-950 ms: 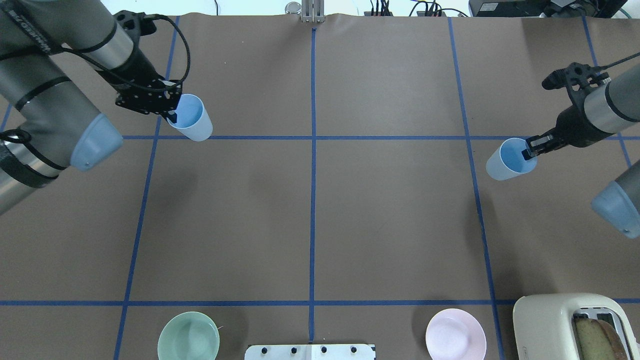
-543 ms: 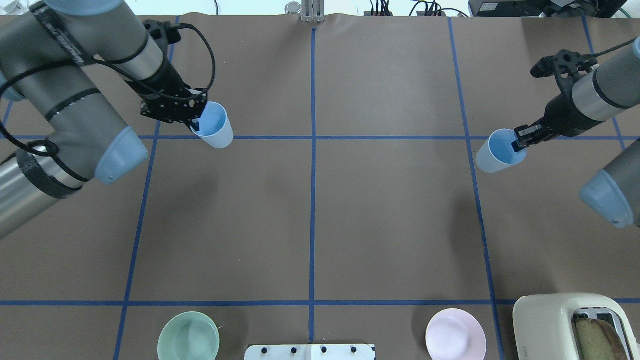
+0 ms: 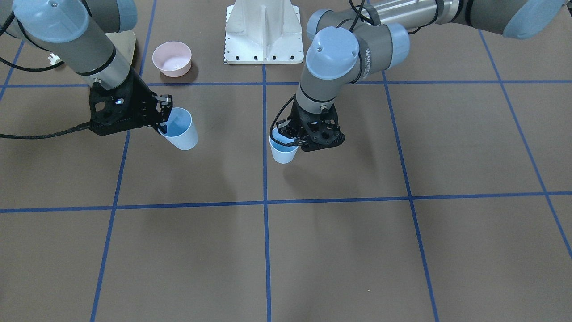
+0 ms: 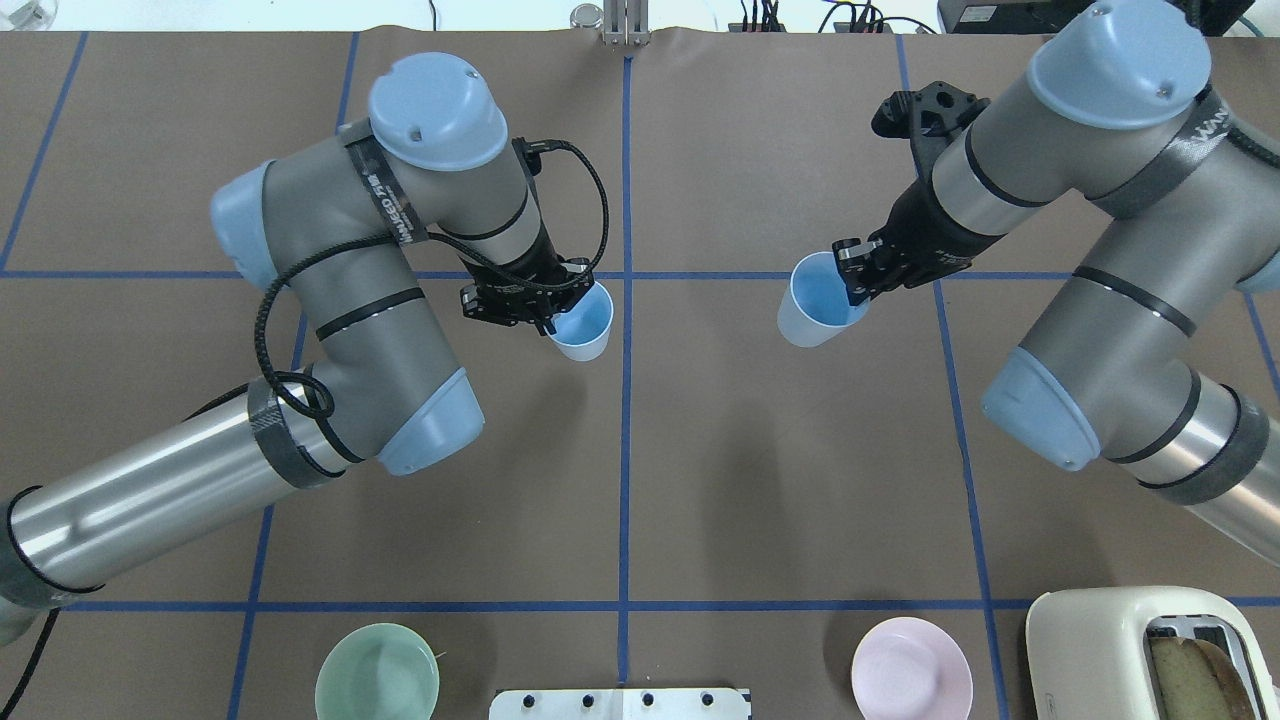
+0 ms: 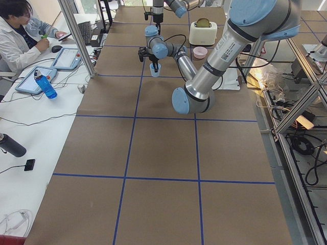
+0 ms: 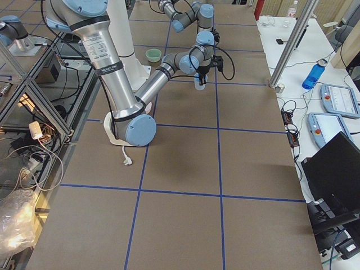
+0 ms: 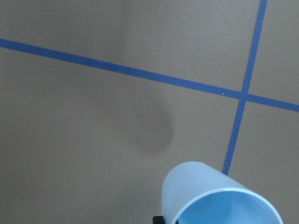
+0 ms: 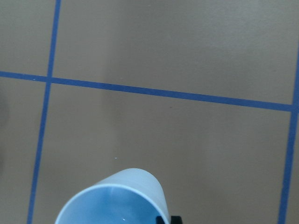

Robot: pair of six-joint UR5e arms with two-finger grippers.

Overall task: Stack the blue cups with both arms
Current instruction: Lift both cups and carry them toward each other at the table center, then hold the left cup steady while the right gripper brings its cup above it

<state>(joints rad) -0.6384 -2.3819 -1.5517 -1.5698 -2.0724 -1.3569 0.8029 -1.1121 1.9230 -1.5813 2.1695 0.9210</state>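
Note:
My left gripper [image 4: 549, 320] is shut on the rim of one light-blue cup [image 4: 582, 322], just left of the centre line. In the front view this cup [image 3: 283, 152] hangs roughly upright under the left gripper [image 3: 292, 140]. My right gripper [image 4: 857, 290] is shut on the rim of the other blue cup [image 4: 812, 302], which is tilted. The front view shows that cup [image 3: 181, 130] and the right gripper [image 3: 164, 127] on its left side. Both cups are lifted and well apart. Each wrist view shows its own cup [image 7: 219, 196] [image 8: 117, 198] over bare table.
A green bowl [image 4: 377, 672] and a pink bowl [image 4: 911, 668] sit near the robot's base plate [image 4: 620, 703]. A cream toaster [image 4: 1140, 650] with bread stands at the near right corner. Blue tape lines grid the brown table. An operator [image 5: 20, 30] sits at the far side.
Both arms have swung inward toward the centre line, each carrying its cup. The cups are now much closer together. Both grips stay shut.

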